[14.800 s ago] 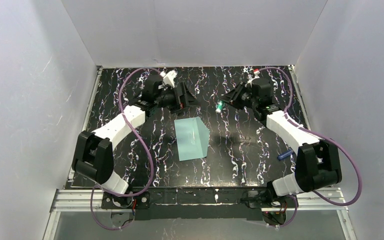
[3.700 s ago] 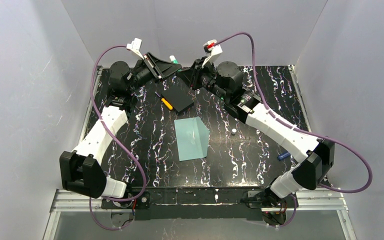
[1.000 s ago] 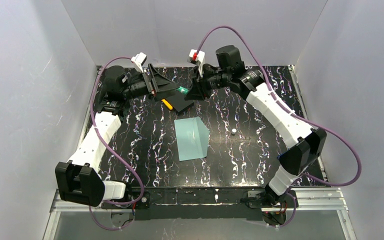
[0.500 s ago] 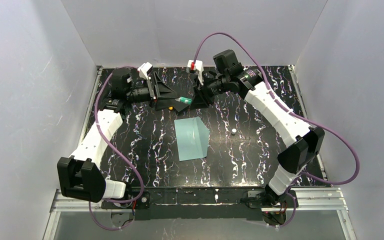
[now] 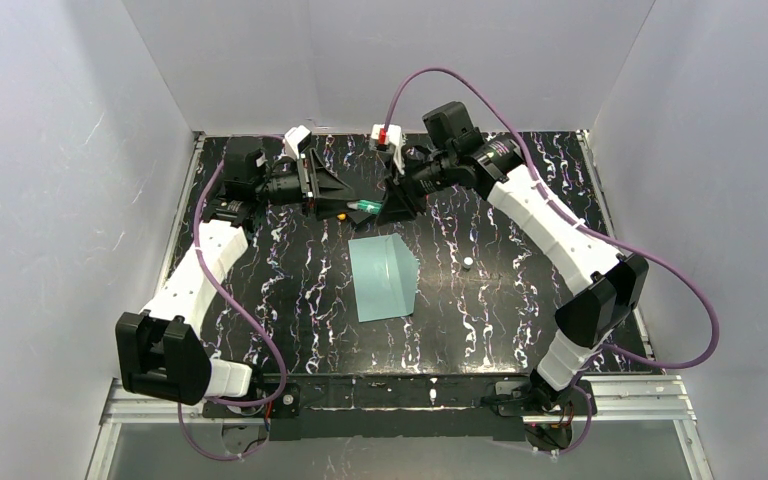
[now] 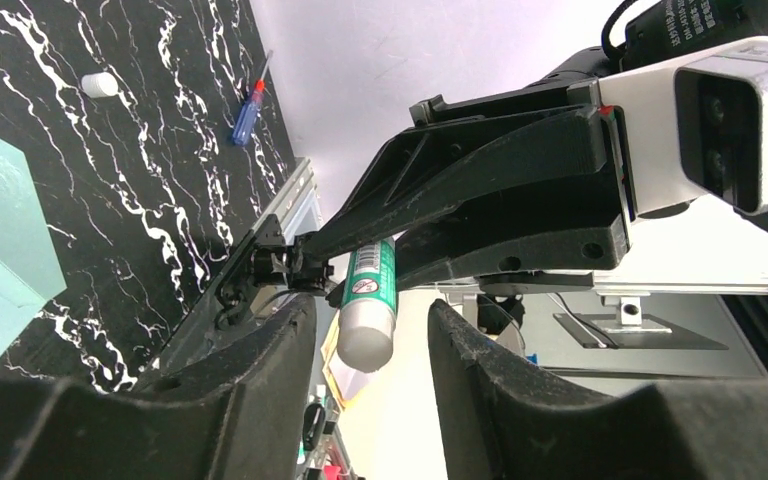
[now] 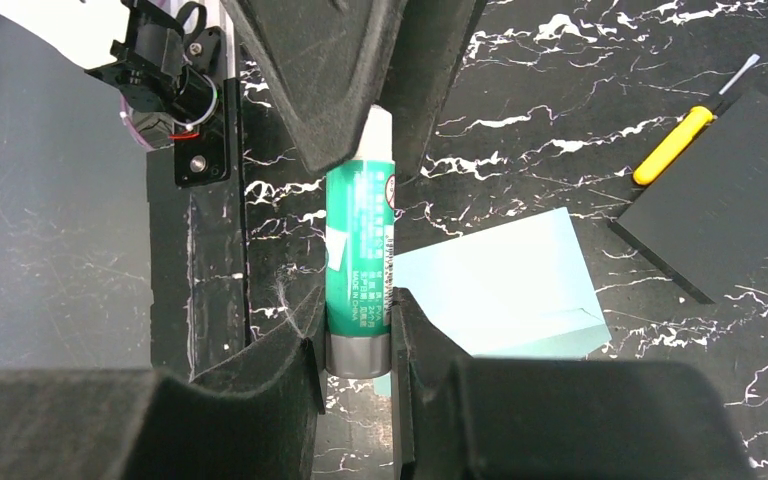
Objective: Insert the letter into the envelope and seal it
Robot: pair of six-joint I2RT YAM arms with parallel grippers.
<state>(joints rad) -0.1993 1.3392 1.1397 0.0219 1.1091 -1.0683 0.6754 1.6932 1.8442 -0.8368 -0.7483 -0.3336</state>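
my right claw point(image 7: 358, 305) is clamped on a green glue stick with a grey base and a white tip point(image 7: 359, 225), at the far side of the black, white-veined table point(image 5: 310, 300). my left claw point(image 6: 370, 320) is spread, fingers point(image 6: 240, 400) straddling the stick's other end. Left wrist view shows a gap on both sides, so no contact that I can see. The claws face each other tip to tip.

The pale teal-green rectangular paper envelope point(image 5: 385, 278) lies flat mid-table, nearer my bases than either claw, and neither touches it. A flat black square pad point(image 7: 725, 195) sits near the envelope's far edge, apart from it, with a yellow-handled screwdriver point(image 7: 672, 145) just beside the pad. A small white cap point(image 5: 468, 263) lies right of the envelope, apart from it. A blue-handled screwdriver point(image 6: 247, 110) lies farther right, near the table edge.
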